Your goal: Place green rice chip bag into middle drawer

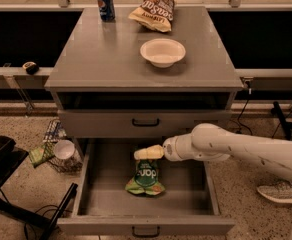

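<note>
camera view: the middle drawer [108,184] is standing pulled far out from the grey cabinet [101,59], its black handle facing the camera at the bottom of the frame. the green rice chip bag [146,176] is lying flat on the drawer's floor, roughly in the middle, with its round dark-green logo facing up and its lower edge pointing toward the drawer front. the white arm [236,151] is reaching in from the right, above the drawer's right wall. the gripper [148,153] is hanging at the top edge of the bag, just below the upper drawer front [146,115], which is sitting closed. whether the gripper is clamping that edge or only hovering over it, i cannot tell from this angle. on the cabinet top a white bowl [162,52] is sitting near the centre, with a blue can [105,4] and a tan chip bag [153,9] resting at the far edge, apart from each other. a wire basket [61,156] holding a pale cup is lying on the floor left of the drawer.
</note>
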You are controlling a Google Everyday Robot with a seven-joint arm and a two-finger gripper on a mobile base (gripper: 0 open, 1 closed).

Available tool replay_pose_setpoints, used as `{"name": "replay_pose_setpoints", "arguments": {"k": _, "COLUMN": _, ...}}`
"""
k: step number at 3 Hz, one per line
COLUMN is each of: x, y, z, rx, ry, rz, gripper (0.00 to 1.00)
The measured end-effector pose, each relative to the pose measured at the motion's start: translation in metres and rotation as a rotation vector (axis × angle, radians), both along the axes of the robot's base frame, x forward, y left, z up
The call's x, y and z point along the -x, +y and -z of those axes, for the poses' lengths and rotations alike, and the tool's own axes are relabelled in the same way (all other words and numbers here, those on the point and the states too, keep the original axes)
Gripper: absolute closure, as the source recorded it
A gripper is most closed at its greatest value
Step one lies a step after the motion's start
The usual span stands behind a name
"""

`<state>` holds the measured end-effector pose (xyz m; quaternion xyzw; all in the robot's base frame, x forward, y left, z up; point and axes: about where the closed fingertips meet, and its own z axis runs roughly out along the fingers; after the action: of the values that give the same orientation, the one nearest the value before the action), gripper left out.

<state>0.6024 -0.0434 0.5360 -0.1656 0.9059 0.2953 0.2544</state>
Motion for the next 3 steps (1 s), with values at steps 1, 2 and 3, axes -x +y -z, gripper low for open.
{"name": "replay_pose_setpoints", "arguments": {"k": 1, "x": 0.009, "y": -0.003, "z": -0.012, "rx": -0.012, "ry": -0.031, "rz": -0.024, "gripper": 0.00}}
{"name": "replay_pose_setpoints", "arguments": {"k": 2, "x": 0.032, "y": -0.004, "z": -0.028, "rx": -0.001, "ry": -0.082, "rz": -0.086, "gripper": 0.00}}
{"name": "replay_pose_setpoints", "arguments": {"k": 3, "x": 0.070, "y": -0.003, "z": -0.045, "rx": 0.061, "ry": -0.085, "rz": -0.240, "gripper": 0.00}}
